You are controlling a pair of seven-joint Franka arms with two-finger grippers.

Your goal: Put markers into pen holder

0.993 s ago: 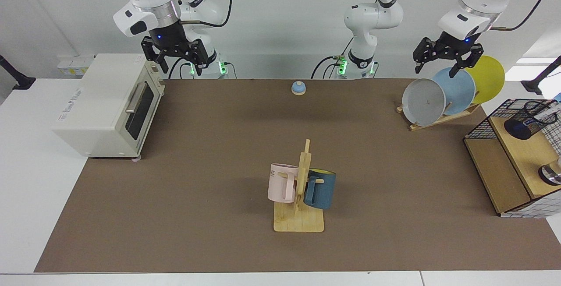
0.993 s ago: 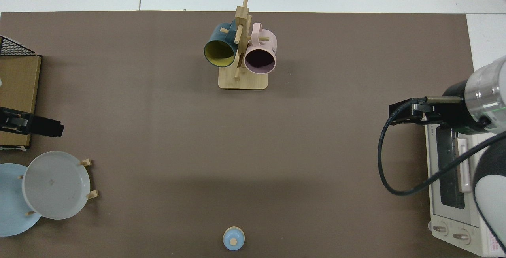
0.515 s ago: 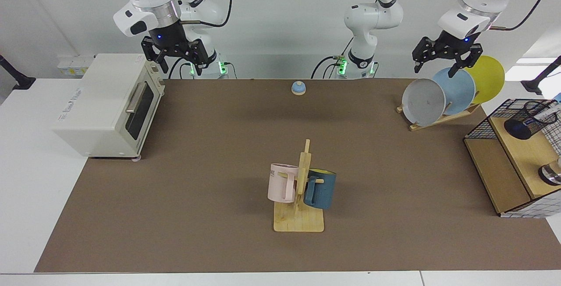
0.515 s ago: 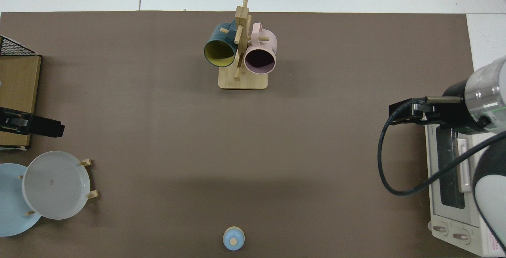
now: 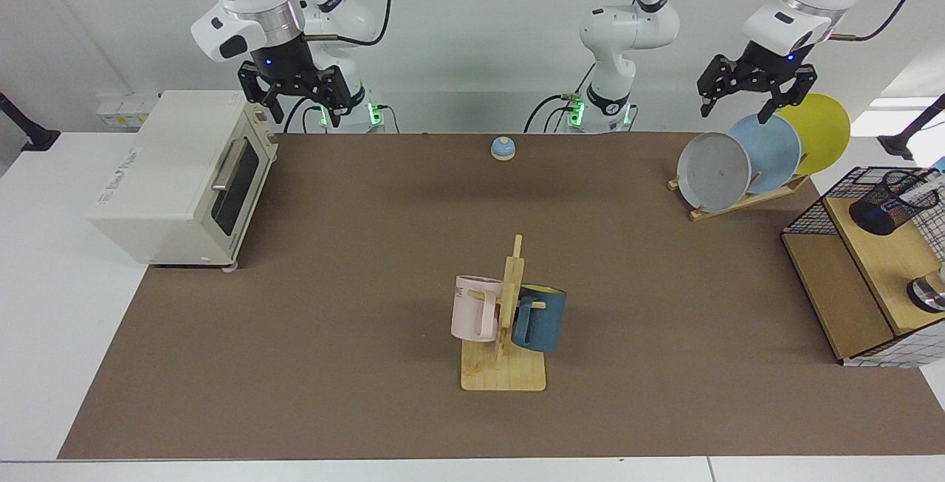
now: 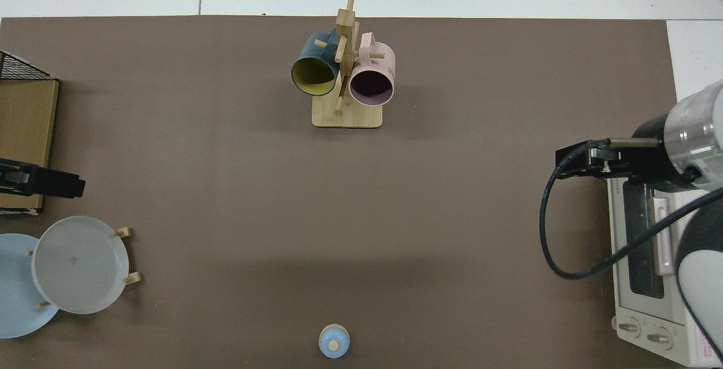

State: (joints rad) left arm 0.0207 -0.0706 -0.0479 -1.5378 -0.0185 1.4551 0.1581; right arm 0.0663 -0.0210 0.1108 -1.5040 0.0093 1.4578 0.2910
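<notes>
The pen holder (image 5: 888, 209), a small black mesh cup, sits tilted on the wooden shelf at the far right of the facing view. The marker (image 5: 923, 188) stands in it, its white barrel sticking out of the rim and its blue label showing through the mesh. My left gripper (image 5: 738, 104) hangs open and empty above the plate rack, up and to the left of the holder. In the top view only its black body (image 6: 48, 182) shows at the left edge. My right gripper (image 5: 303, 109) waits open and empty over the toaster oven's far corner. The holder is out of the top view.
A black wire basket frame (image 5: 812, 220) surrounds the wooden shelf. Three plates lean in a rack (image 5: 738, 164). A mug tree (image 5: 509, 319) with a pink and a blue mug stands mid-table. A toaster oven (image 5: 177, 179) is at the left, a small blue bell (image 5: 503, 148) at the back.
My left gripper has risen a little. The right arm has not moved.
</notes>
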